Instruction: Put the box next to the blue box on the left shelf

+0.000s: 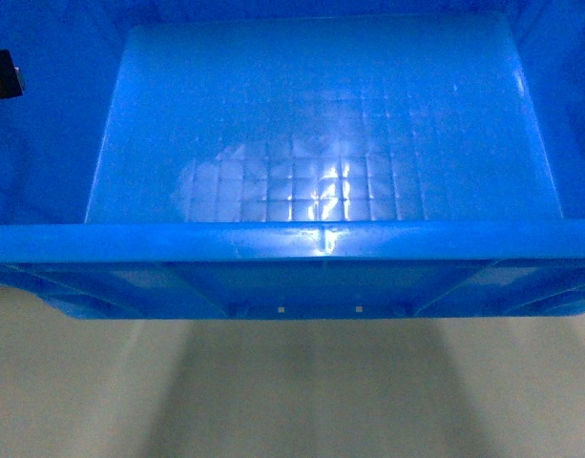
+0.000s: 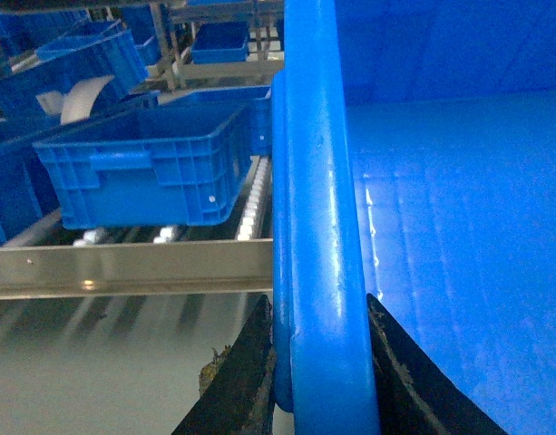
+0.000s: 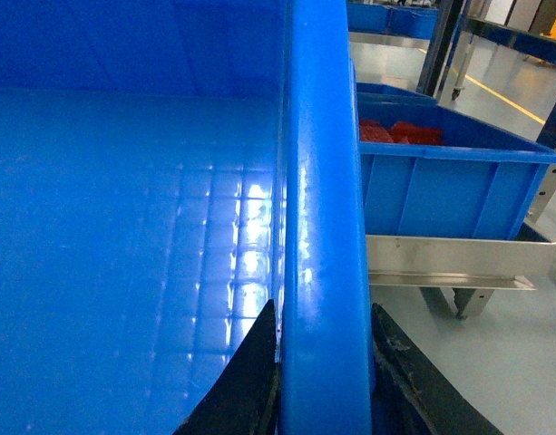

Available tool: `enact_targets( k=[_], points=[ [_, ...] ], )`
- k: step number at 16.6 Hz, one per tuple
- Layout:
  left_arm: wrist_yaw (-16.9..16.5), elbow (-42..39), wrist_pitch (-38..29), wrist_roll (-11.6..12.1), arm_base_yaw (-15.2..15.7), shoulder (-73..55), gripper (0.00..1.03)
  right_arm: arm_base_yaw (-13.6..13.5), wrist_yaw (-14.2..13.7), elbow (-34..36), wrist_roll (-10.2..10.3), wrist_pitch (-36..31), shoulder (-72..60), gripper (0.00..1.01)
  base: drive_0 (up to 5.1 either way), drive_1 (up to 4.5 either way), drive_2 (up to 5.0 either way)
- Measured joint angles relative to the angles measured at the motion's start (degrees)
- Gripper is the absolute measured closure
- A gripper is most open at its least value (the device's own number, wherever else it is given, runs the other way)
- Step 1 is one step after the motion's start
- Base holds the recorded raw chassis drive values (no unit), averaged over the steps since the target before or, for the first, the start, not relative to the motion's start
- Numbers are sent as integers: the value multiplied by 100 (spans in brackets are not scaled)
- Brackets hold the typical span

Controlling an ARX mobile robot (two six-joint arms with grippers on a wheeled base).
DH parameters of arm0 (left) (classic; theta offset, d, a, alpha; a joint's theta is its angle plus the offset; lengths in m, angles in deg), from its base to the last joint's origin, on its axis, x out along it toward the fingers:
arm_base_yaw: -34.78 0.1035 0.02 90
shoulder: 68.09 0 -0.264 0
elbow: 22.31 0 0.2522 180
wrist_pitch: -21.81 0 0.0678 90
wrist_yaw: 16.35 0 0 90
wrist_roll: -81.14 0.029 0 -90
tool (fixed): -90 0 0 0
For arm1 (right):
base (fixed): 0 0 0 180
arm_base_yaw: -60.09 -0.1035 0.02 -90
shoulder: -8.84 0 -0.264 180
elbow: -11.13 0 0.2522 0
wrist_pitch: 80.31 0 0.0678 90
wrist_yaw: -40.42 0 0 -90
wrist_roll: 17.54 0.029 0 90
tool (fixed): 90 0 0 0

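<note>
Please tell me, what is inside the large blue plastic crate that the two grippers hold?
Nothing is visible inside the large bright-blue plastic crate: only its bare grid-patterned floor with light reflections. The near inner wall and corners are hidden behind the thick rim.

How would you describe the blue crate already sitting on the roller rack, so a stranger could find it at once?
Start at the metal rail of the roller shelf in the left wrist view. On its white rollers, left of the held box, sits a ribbed blue crate. It rests alone on the rollers, ahead of the bins stacked behind.
</note>
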Motion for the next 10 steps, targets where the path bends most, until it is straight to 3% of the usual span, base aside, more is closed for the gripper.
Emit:
enact_targets(
  k=[10],
  points=[
    [-2, 0, 4, 0, 0, -2, 84, 0, -4, 2, 0, 0, -2, 80, 0, 0, 0]
  ],
)
